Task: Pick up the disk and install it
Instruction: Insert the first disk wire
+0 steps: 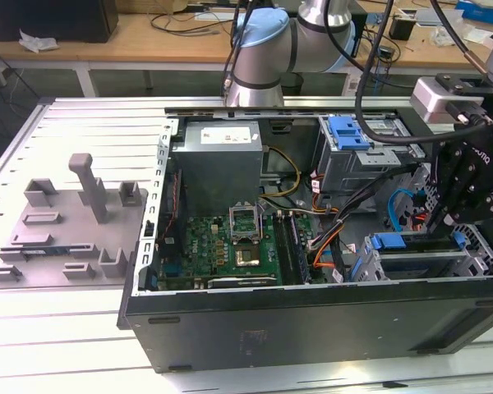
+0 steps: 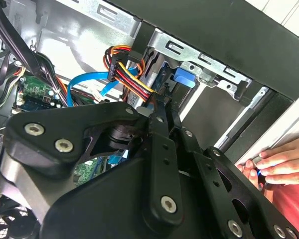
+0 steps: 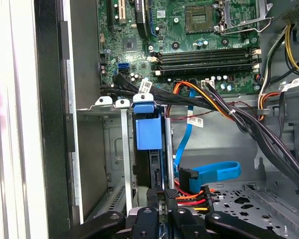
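Note:
The disk (image 3: pixel 149 133) stands on edge in the lower drive cage (image 3: pixel 123 149), its blue carrier bracket between the silver rails. In the exterior view the disk (image 1: pixel 388 242) sits in that cage at the case's right front corner. My gripper (image 3: pixel 162 192) hangs at the disk's rear edge, beside the red-and-black power plug. Its fingers (image 3: pixel 154 195) look shut, with hardly a gap and the disk's edge held between them. In the second wrist view the gripper (image 2: pixel 160 99) reaches the disk (image 2: pixel 162 74) the same way. The exterior view has the gripper (image 1: pixel 435 222) lowered inside the case.
A blue data cable (image 3: pixel 209 172) and bundled black and orange wires (image 3: pixel 224 112) run close by. The motherboard (image 1: pixel 230 246), power supply (image 1: pixel 222 152) and upper cage with blue latch (image 1: pixel 349 131) occupy the case. A person's hands are beyond the case edge. A grey fixture tray (image 1: pixel 66 222) lies on the exterior view's left.

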### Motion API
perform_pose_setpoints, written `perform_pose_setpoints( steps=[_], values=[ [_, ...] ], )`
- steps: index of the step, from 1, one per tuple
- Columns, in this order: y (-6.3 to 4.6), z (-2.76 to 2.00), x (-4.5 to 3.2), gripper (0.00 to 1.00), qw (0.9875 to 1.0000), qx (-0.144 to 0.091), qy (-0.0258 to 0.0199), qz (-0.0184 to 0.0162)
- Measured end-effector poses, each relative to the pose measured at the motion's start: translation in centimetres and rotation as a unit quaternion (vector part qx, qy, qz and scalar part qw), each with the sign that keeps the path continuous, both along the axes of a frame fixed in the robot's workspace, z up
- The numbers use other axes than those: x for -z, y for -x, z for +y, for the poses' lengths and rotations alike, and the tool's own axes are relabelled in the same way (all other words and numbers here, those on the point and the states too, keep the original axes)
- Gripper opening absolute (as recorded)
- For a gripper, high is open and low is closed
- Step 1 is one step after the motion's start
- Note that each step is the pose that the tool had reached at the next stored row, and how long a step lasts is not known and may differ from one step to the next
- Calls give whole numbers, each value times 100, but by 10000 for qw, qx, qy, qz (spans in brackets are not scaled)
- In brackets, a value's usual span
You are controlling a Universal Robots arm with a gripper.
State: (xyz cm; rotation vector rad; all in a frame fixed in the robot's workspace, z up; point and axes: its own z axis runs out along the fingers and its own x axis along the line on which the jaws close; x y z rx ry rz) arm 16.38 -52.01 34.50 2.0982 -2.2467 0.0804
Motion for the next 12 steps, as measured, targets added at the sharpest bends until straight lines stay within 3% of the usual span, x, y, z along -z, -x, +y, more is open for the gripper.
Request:
perform_pose_setpoints(
  steps=[12],
  values=[
    [0, 0, 22, 16, 10000, 0, 0, 0]
  ],
)
